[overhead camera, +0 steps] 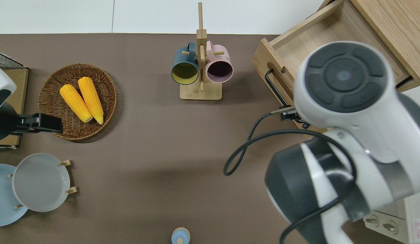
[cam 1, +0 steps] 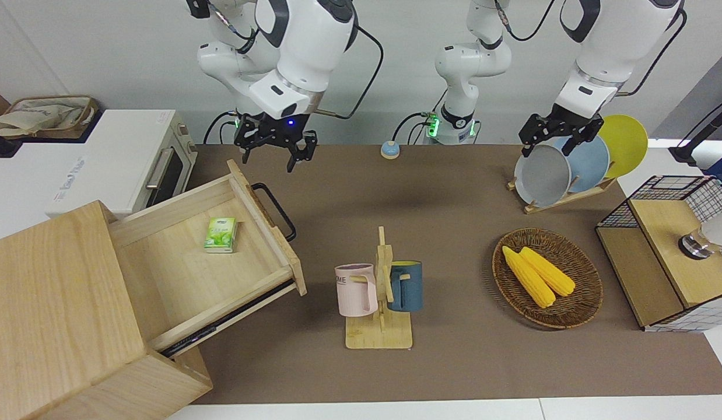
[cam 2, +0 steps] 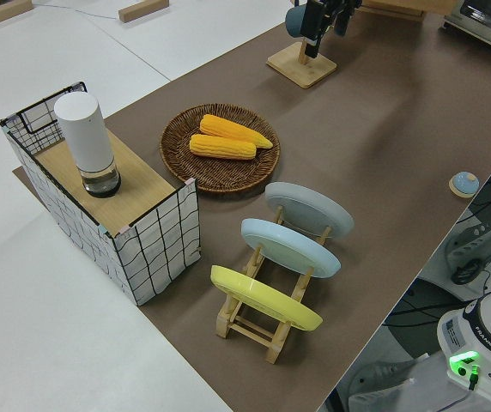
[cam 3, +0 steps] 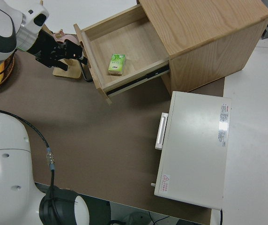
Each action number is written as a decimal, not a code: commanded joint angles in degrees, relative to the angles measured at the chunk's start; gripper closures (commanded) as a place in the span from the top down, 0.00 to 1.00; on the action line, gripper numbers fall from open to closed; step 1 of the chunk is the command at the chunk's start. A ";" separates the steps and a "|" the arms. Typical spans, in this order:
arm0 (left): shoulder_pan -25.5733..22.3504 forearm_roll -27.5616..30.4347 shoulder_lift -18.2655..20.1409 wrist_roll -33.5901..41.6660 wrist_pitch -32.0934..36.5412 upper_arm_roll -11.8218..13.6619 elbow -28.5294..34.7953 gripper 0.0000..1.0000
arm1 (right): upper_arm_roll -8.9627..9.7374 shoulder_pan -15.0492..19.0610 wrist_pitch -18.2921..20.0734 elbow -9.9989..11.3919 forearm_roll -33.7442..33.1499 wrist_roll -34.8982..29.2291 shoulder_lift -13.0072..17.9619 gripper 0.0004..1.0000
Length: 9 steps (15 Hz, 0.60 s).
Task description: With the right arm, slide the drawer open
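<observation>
Two arms stand at the table, and only the right arm [cam 1: 291, 52] is at work; the left arm [cam 1: 606, 46] is parked. Nearest the robots, a small blue bell [cam 1: 390, 150] sits on the brown mat, and a wooden rack [cam 1: 562, 195] holds grey, blue and yellow plates toward the left arm's end. The right gripper [cam 1: 274, 153] hangs in the air with its fingers spread apart and nothing between them; it seems to be just beside the drawer's black bar handle [cam 1: 274, 210] and clear of it, though the overhead view hides the gripper under the arm, so what it is over cannot be told exactly. At the right arm's end, a white toaster oven [cam 1: 104, 163] stands nearer to the robots than the pale wooden cabinet [cam 1: 58, 315]. The drawer [cam 1: 163, 274] is pulled well out of that cabinet toward the middle of the table, and a small green packet [cam 1: 220, 234] lies flat on its floor. Farther from the robots, near the middle, a wooden mug stand [cam 1: 381, 326] carries a pink mug [cam 1: 356, 290] and a dark blue mug [cam 1: 406, 286]. Toward the left arm's end, a wicker basket [cam 1: 582, 303] holds two cobs of corn [cam 1: 536, 274], and a wood-and-wire box [cam 1: 658, 280] with a white cylinder [cam 2: 87, 142] on top stands beside it.
</observation>
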<state>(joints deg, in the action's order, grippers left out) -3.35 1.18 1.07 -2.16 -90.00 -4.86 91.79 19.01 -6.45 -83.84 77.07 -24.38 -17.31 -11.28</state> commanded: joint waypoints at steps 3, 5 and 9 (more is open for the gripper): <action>0.27 -0.74 0.42 0.31 0.27 0.20 -0.04 1.00 | -5.56 5.92 -7.21 12.12 12.85 5.62 10.74 0.99; 0.27 -0.74 0.51 0.40 0.27 0.12 -0.04 1.00 | -6.70 6.71 -7.65 14.33 14.62 6.24 12.50 0.99; 0.27 -0.74 0.42 0.40 0.27 0.20 -0.04 1.00 | -7.85 8.04 -7.65 16.80 17.43 7.29 14.53 0.99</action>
<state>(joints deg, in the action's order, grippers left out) -3.35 1.18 1.07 -2.16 -90.00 -4.86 91.80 11.66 -0.16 -89.16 88.99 -10.48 -12.26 -0.27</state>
